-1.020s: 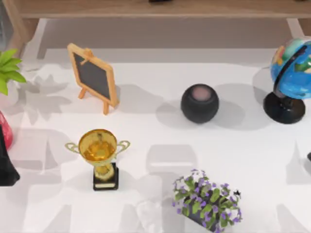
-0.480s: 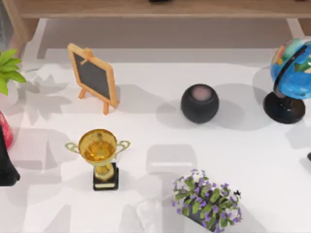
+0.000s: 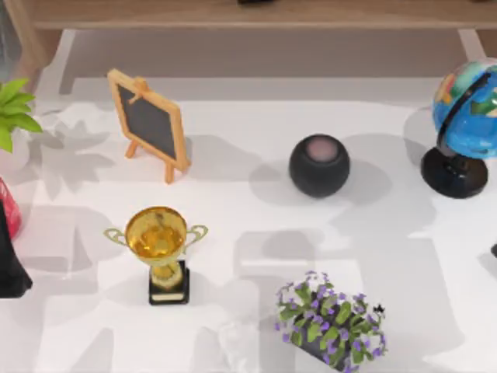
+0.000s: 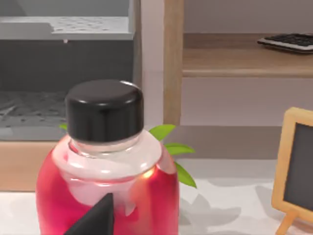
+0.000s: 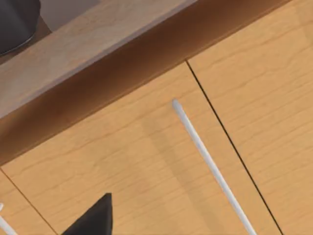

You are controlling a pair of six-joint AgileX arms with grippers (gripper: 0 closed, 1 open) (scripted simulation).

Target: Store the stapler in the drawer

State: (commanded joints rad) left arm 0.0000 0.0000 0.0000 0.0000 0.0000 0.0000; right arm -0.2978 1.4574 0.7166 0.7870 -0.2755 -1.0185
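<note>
**Stapler Storage: Condition at Inspection**

Nearest on the white tabletop (image 3: 404, 256) stands a dark pot of purple flowers (image 3: 330, 325), green leaves packed among the blooms. To its left is a gold trophy (image 3: 159, 247) on a black base, upright, with nothing discernible in its cup. At the tabletop's left edge is a red bottle (image 4: 105, 181), black cap on, with red liquid up to the shoulder. Green plant leaves (image 4: 173, 147) show just behind it.

Farther back are a black round speaker (image 3: 319, 165) at centre, a small chalkboard easel (image 3: 149, 124) to the left and a globe (image 3: 464, 128) at the right edge, all well apart. A wooden shelf (image 4: 244, 61) beyond carries a keyboard (image 4: 288, 42).

The left pincer (image 4: 93, 220) sits close to the red bottle, facing the shelf. Released or clenched: cannot tell.

The right pincer (image 5: 93, 218) faces a wooden drawer front (image 5: 137, 161) with a slim silver handle (image 5: 210, 166). The front lies flush with the neighbouring panel. Its state likewise cannot be told.

The stapler's whereabouts cannot be established.
</note>
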